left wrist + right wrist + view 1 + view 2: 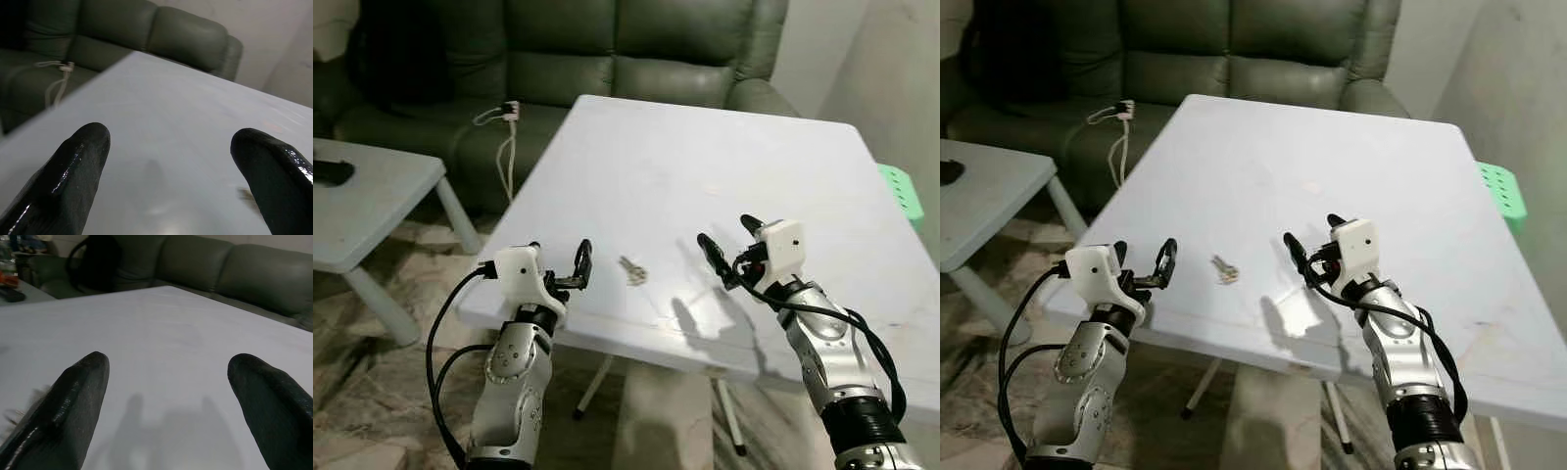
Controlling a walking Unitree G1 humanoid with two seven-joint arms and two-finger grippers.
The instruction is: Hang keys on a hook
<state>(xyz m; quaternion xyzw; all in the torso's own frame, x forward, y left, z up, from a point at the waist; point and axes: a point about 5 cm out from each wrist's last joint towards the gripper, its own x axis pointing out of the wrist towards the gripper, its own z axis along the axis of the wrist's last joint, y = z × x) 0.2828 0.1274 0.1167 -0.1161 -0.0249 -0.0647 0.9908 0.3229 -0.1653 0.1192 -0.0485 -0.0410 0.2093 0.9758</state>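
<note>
White and faintly scuffed, the bench [705, 166] carries the keys [632, 270], a small metal bunch lying flat near its front edge, too small to make out how many keys or whether a ring joins them. They lie between the two grippers, touching neither. The left gripper [574, 266] hovers at the bench's front left corner, its black fingers spread apart with nothing between them; in the left wrist view the two fingertips [80, 161] frame bare bench top, and a blurred sliver at that picture's edge may be the keys, though it is too indistinct to tell. The right gripper [730, 245] hangs above the bench on the other side of the keys, likewise open and empty, casting a two-pronged shadow on the surface below it; in the right wrist view a fuzzy shape beside one finger [73, 401] is cut off by the frame and cannot be identified. Behind the bench stands a dark green sofa [607, 59], its top cropped, with a white cable [506, 147] draped on its seat. A second pale table [372, 196] sits to the left, partly out of frame, holding a dark object cut by the edge. A green stool [901, 191] peeks out past the bench's right side, mostly hidden.
</note>
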